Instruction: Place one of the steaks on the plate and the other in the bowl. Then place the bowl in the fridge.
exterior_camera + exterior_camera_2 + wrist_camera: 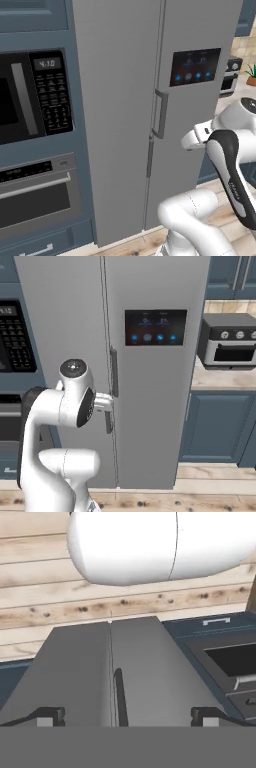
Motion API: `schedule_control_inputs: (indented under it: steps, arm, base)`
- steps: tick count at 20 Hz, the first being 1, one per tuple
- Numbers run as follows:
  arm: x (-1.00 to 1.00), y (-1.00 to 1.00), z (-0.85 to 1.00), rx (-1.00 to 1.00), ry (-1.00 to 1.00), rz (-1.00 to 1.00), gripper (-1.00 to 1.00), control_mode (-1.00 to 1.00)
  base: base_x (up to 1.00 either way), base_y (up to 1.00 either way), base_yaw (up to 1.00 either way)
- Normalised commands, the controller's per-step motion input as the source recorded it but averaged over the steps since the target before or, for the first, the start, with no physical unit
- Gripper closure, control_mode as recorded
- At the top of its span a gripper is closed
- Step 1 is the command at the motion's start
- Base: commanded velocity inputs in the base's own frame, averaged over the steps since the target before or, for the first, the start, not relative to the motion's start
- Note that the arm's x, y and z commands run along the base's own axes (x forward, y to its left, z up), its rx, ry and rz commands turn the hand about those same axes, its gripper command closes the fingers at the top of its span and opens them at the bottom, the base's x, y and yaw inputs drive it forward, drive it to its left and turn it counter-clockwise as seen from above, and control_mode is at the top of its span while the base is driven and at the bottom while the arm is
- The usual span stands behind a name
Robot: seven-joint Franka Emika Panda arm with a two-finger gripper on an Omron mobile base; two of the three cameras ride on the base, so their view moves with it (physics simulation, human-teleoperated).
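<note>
The fridge (120, 100), tall and grey with a dark touchscreen panel (195, 66), stands straight ahead with both doors closed. It also appears in the right base view as the fridge (150, 421). My gripper (186, 141) hovers just in front of the right door, below its vertical handle (160, 112). From the right, the gripper (109, 403) is close to the seam between the doors. In the hand view the gripper (127, 717) is open, its fingertips (50, 716) wide apart with nothing between them, and a door handle (119, 694) lies beyond. The steaks, the plate and the bowl are out of view.
A black microwave (35, 95) and a built-in oven (40, 195) sit in blue cabinetry left of the fridge. To the right, a toaster oven (227, 341) stands on a counter above blue cabinets (215, 426). Wooden floor (210, 491) runs below.
</note>
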Motion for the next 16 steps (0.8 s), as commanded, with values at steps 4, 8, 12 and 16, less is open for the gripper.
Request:
schedule_control_inputs:
  steps: [4, 8, 12, 16]
  arm:
    - [0.26, 0.00, 0.27, 0.00, -0.04, 0.00, -1.00, -1.00]
    - [0.34, -0.01, 0.02, 0.00, 0.00, 0.00, -1.00, -1.00]
    - [0.56, -0.01, 0.00, 0.00, 0.00, 0.00, -1.00, -1.00]
    - [0.50, -0.02, 0.00, 0.00, 0.00, 0.00, -1.00, -1.00]
  base:
    - [0.00, 0.00, 0.00]
    - [0.00, 0.00, 0.00]
    - [0.00, 0.00, 0.00]
    - [0.00, 0.00, 0.00]
